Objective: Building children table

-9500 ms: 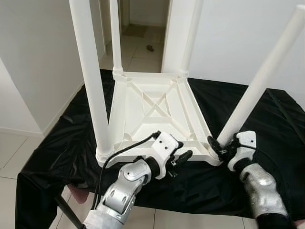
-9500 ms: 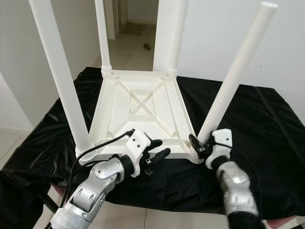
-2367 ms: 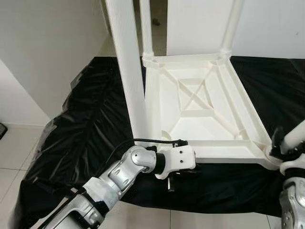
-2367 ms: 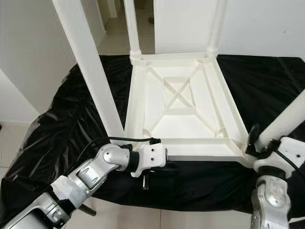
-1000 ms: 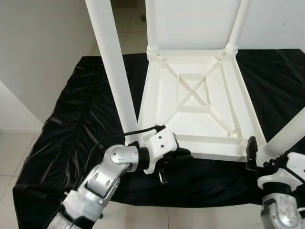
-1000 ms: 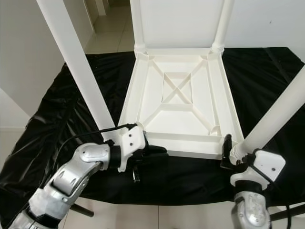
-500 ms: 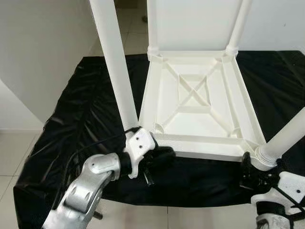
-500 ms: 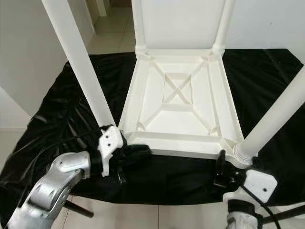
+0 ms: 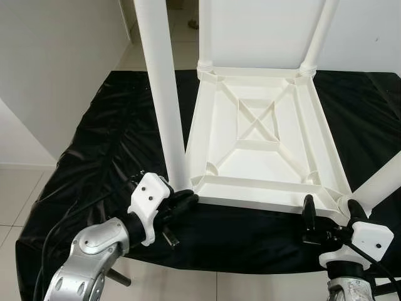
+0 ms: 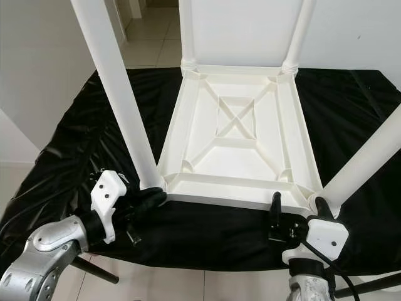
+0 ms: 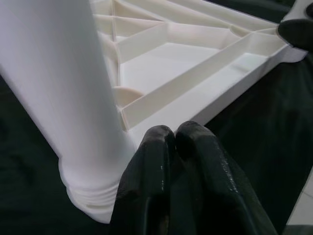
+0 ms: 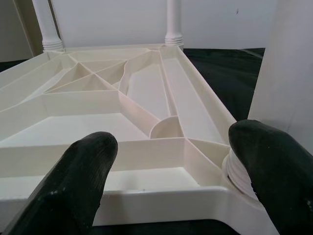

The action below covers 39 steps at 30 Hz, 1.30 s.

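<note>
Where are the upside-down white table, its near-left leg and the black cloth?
White table [image 10: 235, 164], right eye view: ribbed underside panel.
Near-left leg [image 10: 122, 106], right eye view: middle of the shaft.
Black cloth [image 9: 106, 150], left eye view: wrinkled stretch left of the table.

Bright, even daylight, head views sharp. White table [image 9: 263, 135] nearly blown out against black cover [image 9: 106, 157], which shows soft sheen. Wrist views: close black fingers [image 11: 195, 147] blurred.
</note>
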{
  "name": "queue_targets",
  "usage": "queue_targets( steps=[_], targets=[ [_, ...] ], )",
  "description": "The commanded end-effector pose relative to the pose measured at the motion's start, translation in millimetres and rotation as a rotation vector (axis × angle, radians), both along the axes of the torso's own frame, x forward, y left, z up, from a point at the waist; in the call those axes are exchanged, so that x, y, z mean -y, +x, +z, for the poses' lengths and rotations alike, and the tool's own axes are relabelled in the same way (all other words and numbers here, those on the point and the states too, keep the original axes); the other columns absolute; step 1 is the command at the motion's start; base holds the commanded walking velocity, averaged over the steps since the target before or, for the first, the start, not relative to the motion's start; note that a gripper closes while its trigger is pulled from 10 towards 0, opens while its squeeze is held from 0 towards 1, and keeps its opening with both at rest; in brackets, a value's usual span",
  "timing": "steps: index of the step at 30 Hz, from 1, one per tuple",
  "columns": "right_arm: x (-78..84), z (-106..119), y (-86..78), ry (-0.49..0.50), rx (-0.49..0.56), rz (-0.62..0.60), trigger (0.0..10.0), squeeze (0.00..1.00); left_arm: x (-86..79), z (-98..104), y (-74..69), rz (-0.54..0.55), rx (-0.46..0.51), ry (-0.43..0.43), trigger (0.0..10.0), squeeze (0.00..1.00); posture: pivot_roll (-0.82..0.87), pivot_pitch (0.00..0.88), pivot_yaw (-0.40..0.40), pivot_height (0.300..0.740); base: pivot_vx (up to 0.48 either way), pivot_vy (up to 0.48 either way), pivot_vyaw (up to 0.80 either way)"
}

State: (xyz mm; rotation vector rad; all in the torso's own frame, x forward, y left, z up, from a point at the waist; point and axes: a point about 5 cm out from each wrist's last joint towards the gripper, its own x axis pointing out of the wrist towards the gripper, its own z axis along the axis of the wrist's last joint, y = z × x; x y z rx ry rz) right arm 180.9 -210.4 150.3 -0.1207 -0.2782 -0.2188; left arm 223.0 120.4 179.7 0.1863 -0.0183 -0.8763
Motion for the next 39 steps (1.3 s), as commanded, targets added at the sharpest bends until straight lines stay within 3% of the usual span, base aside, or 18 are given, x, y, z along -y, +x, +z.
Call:
queue_targets(
  steps=[1,5,6,7,9,11,14,17,18,24,25,39],
  targets=[
    [-1.0,-5,1.3,0.007,-0.019,0.019,10.0,0.00,-9.6,-2,-0.4,0.098,-0.005,0.008,10.0,0.00,0.00,0.118,0.048,0.740,0.000,0.000,0.00],
    [-3.9,-5,10.3,0.002,-0.020,0.054,10.0,0.00,-27.3,-8,-0.3,0.171,-0.035,0.045,10.0,0.00,0.03,0.115,0.024,0.740,0.000,0.000,0.00],
    [-5.0,-6,13.4,0.004,-0.022,0.067,10.0,0.00,-34.2,-9,0.2,0.196,-0.034,0.058,10.0,0.12,0.04,0.113,0.015,0.740,0.000,0.000,0.00],
    [-5.5,-6,15.8,0.004,-0.024,0.075,10.0,0.00,-40.0,-9,0.9,0.219,-0.044,0.059,10.0,1.00,0.05,0.109,0.005,0.740,0.000,0.000,0.00],
    [-5.5,-6,15.8,0.004,-0.024,0.075,10.0,0.00,-40.0,-9,0.9,0.219,-0.044,0.059,10.0,1.00,0.05,0.109,0.005,0.740,0.000,0.000,0.00],
    [-6.7,-7,23.4,0.006,-0.025,0.097,10.0,0.00,-54.5,-6,4.7,0.265,-0.027,0.076,10.0,1.00,0.06,0.107,-0.008,0.740,0.000,0.000,0.00],
    [-7.6,-6,29.2,0.006,-0.024,0.112,10.0,0.00,-63.5,-3,9.2,0.308,-0.003,0.098,10.0,1.00,0.07,0.100,-0.016,0.740,0.000,0.000,0.00],
    [-7.9,-6,31.2,0.006,-0.023,0.117,10.0,0.00,-66.0,-3,11.4,0.327,0.009,0.110,10.0,1.00,0.07,0.100,-0.016,0.740,0.000,0.000,0.00],
    [-10.7,-6,37.5,0.011,-0.018,0.135,10.0,0.00,-70.9,-1,20.7,0.378,0.037,0.116,10.0,1.00,0.07,0.095,-0.025,0.740,0.000,0.000,0.00],
    [-13.0,-6,43.1,0.016,-0.013,0.147,10.0,0.00,-70.5,2,27.6,0.403,0.057,0.093,10.0,1.00,0.07,0.088,-0.025,0.740,0.000,0.000,0.00],
    [-15.6,-6,45.4,0.028,-0.016,0.160,10.0,0.00,-63.3,3,31.2,0.414,0.071,0.074,10.0,0.00,0.07,0.083,-0.024,0.740,0.000,0.000,0.00],
    [-27.3,-9,40.3,0.064,-0.038,0.258,10.0,0.00,-21.5,15,52.7,0.344,0.102,-0.062,10.0,0.00,0.01,0.070,0.005,0.740,0.000,0.000,0.00]
  ],
)
